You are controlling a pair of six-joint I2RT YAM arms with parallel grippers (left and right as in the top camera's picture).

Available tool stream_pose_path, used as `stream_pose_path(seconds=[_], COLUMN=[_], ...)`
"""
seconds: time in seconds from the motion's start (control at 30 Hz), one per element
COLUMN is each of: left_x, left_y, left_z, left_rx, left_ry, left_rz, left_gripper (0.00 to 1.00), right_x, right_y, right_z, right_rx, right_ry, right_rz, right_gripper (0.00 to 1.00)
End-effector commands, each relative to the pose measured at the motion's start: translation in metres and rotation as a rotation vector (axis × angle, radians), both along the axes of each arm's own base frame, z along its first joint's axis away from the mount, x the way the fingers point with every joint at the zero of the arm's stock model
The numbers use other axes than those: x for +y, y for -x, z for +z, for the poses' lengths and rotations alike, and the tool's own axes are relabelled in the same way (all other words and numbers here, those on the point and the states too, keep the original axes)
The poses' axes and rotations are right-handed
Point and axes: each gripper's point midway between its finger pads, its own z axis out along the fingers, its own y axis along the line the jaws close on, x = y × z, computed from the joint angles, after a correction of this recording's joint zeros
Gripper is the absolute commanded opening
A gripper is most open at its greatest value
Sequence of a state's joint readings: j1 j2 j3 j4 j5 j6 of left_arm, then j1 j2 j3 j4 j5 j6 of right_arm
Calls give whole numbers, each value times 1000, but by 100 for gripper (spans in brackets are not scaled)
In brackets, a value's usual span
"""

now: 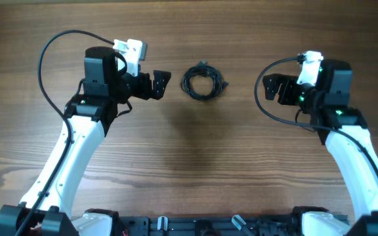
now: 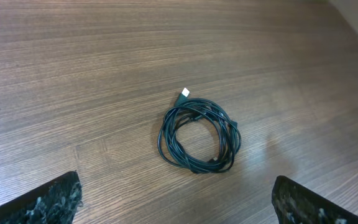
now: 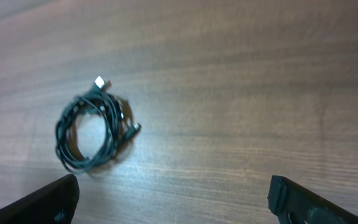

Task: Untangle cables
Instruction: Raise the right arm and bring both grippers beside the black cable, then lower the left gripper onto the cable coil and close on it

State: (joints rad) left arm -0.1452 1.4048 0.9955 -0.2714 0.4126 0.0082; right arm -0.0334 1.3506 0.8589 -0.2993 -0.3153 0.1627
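Note:
The cables lie as one small dark coiled bundle on the wooden table, at the middle of its far part. The bundle shows in the left wrist view with a small pale plug end at its top, and in the right wrist view. My left gripper is open and empty, just left of the bundle and apart from it. My right gripper is open and empty, further off to the right of the bundle.
The wooden table spans the whole view. Thick black wires loop from each arm: one at the far left, one beside the right wrist. The arm bases stand at the near edge.

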Motion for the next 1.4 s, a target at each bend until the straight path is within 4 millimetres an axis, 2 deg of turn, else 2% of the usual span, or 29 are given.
stream_pose_path(seconds=[0.0, 0.17, 0.37, 0.6, 0.77, 0.97, 1.23, 1.37], left_x=[9, 32, 34, 7, -20, -51, -72, -80], left_y=[-7, -17, -22, -24, -21, -27, -37, -36], left_z=[-18, -48, -59, -56, -76, -109, -114, -131], left_rx=[46, 92, 61, 11, 37, 62, 9, 23], left_ry=[-30, -141, -292, -302, -301, -234, -174, -160], left_rz=[71, 189, 214, 171, 99, 1, -86, -140], left_gripper=[100, 100, 100, 100, 100, 100, 92, 87], right_x=[8, 7, 6, 6, 7, 8, 15, 23], right_y=[0, -1, 0, 4, 5, 10, 13, 15], right_z=[-21, -32, -33, -37, -37, -50, -49, -46], right_rx=[58, 85, 70, 70, 64, 112, 125, 121], right_ry=[-21, -14, 39, 86, 100, 88, 41, -6], right_rz=[49, 52, 99, 154, 183, 185, 189, 219], right_gripper=[100, 100, 100, 100, 100, 100, 100, 100])
